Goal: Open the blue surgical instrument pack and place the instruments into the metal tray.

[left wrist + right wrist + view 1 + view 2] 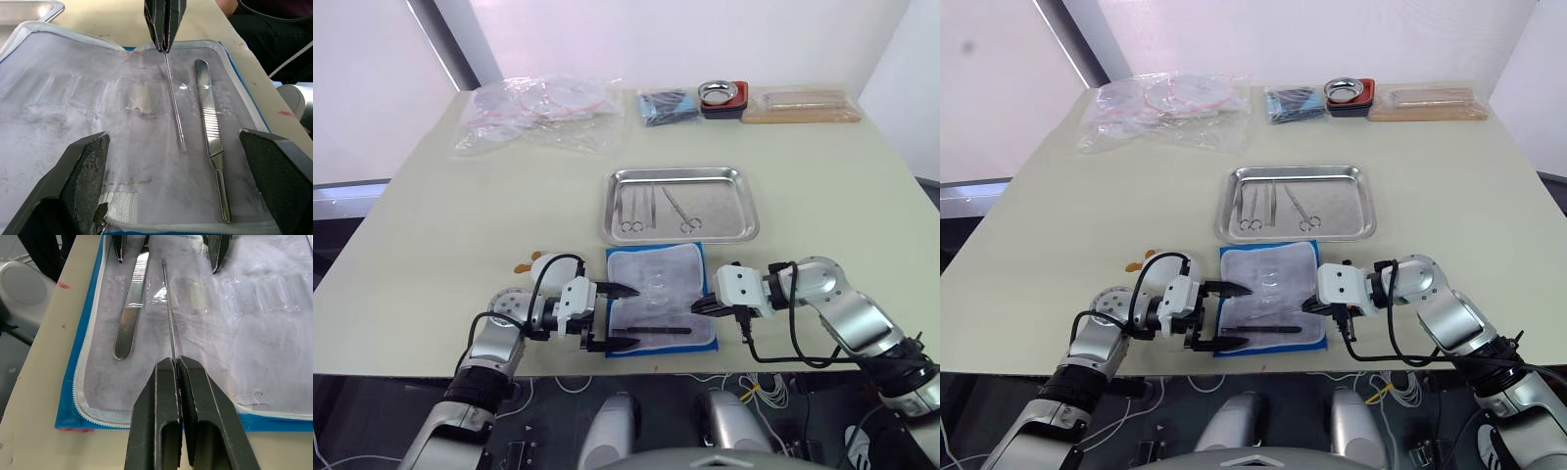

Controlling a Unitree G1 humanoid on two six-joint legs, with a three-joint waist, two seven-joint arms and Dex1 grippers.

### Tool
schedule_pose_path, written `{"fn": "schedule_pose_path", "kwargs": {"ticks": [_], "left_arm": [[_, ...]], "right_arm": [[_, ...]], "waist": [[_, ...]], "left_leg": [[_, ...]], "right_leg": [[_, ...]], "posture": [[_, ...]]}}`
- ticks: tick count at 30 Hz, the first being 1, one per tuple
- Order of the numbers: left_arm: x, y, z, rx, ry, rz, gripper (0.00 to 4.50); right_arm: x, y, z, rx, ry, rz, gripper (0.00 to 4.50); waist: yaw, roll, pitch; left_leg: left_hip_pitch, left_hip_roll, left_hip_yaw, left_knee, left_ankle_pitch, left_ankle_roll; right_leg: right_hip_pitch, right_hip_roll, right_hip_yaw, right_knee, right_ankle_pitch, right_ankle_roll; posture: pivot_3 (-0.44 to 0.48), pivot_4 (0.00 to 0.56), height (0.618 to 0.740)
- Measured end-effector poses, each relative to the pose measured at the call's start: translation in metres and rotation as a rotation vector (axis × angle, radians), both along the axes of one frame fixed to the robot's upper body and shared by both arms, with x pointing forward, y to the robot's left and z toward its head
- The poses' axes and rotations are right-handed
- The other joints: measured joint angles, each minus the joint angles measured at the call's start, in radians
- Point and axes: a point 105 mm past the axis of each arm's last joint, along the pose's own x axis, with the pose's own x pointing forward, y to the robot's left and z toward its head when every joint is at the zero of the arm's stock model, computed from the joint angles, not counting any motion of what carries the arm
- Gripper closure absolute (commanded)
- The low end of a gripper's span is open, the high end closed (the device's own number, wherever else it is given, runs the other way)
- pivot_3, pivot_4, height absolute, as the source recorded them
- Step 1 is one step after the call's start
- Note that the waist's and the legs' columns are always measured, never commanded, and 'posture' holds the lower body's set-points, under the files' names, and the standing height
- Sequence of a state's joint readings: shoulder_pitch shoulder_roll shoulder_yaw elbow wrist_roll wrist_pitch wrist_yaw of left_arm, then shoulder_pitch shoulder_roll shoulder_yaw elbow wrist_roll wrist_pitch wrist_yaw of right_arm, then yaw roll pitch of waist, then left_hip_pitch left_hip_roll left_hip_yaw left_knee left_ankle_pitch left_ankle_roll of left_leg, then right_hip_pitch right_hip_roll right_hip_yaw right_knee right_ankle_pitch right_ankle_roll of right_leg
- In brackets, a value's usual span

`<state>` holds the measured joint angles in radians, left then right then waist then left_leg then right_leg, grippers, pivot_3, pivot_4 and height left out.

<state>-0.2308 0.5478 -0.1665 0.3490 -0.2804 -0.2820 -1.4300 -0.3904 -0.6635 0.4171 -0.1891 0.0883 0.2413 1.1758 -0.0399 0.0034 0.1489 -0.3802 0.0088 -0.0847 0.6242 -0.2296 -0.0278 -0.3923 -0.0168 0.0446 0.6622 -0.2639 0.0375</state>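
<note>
The right gripper is pinching a thin probe on the open pack; left gripper is gaping; lifting straight avoids snagging

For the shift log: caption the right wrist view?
Right gripper shut on a thin probe lying on the opened pack.

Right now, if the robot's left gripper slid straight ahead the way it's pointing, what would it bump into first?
Probably the right gripper. The left gripper is open over the blue surgical instrument pack, pointing across it. The thin probe and flat handle lie lower between its fingers; heights are hard to judge.
</note>
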Motion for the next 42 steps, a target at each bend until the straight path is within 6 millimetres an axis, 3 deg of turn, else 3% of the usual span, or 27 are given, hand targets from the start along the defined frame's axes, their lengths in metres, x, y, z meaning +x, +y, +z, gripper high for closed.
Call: {"fn": "schedule_pose_path", "kwargs": {"ticks": [12, 23, 32, 42], "left_arm": [[0.001, -0.001, 0.0, -0.006, -0.005, 0.0, 0.0], [0.002, -0.001, 0.0, -0.01, -0.007, -0.003, 0.0], [0.002, -0.001, -0.001, -0.01, -0.006, -0.005, 0.0], [0.002, -0.001, -0.002, -0.01, -0.004, -0.005, 0.0]], "right_arm": [[0.0, -0.016, 0.014, -0.102, -0.056, 0.026, 4.44], [0.001, -0.049, 0.023, -0.151, -0.071, -0.021, 4.44], [0.0, -0.064, 0.03, -0.155, -0.076, -0.049, 4.44], [0.025, -0.065, 0.042, 0.079, -0.011, -0.303, 4.44]], "waist": [[0.002, 0.002, 0.0], [0.003, 0.003, 0.0], [0.003, 0.003, 0.001], [0.002, 0.004, 0.001]], "left_leg": [[0.0, -0.001, 0.0, 0.0, 0.0, 0.0], [0.0, -0.001, 0.0, 0.0, 0.0, 0.0], [0.0, 0.0, 0.0, 0.0, 0.0, 0.0], [0.0, 0.0, 0.0, 0.0, 0.0, 0.0]], "right_leg": [[0.0, -0.001, 0.0, 0.0, 0.0, 0.0], [0.0, -0.001, 0.0, 0.0, 0.0, 0.0], [0.0, 0.0, 0.0, 0.0, 0.0, 0.0], [0.0, 0.0, 0.0, 0.0, 0.0, 0.0]], "posture": [[0.0, 0.15, 0.74], [0.0, 0.15, 0.74], [0.0, 0.15, 0.74], [0.0, 0.15, 0.74]]}}
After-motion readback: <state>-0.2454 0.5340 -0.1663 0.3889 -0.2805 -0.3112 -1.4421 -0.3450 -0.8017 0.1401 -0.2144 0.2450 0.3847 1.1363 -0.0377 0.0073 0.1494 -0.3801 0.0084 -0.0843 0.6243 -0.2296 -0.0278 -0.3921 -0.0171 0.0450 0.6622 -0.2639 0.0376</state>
